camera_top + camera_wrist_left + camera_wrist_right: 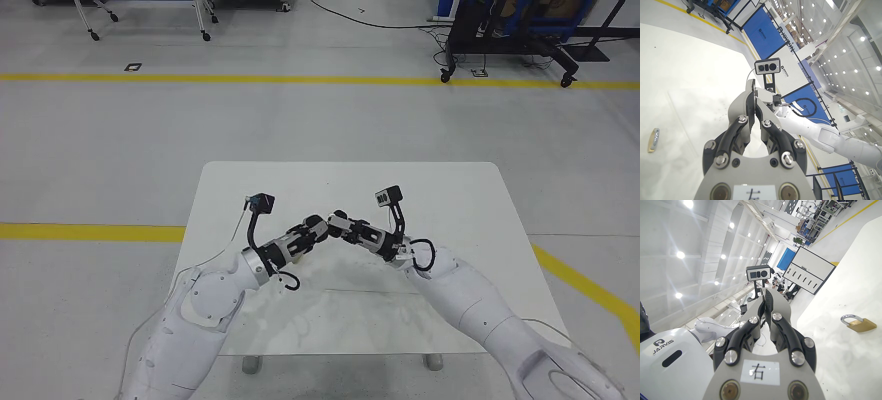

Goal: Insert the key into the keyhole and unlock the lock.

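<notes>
A brass padlock (860, 325) with a silver shackle lies flat on the white table (430, 200); in the left wrist view the padlock (653, 140) appears edge-on. Both arms are raised over the table's middle and meet tip to tip. My left gripper (318, 227) (754, 91) has its pads pressed together. My right gripper (339, 221) (765, 296) is shut too. A small silvery piece (784, 103) shows just past the tips, against the right arm; I cannot tell whether it is the key. Whatever sits between the fingers is hidden.
The table's far edge and both far corners lie away from the arms. Yellow floor lines (300, 78) run beyond the table, and wheeled racks (510, 45) stand far back.
</notes>
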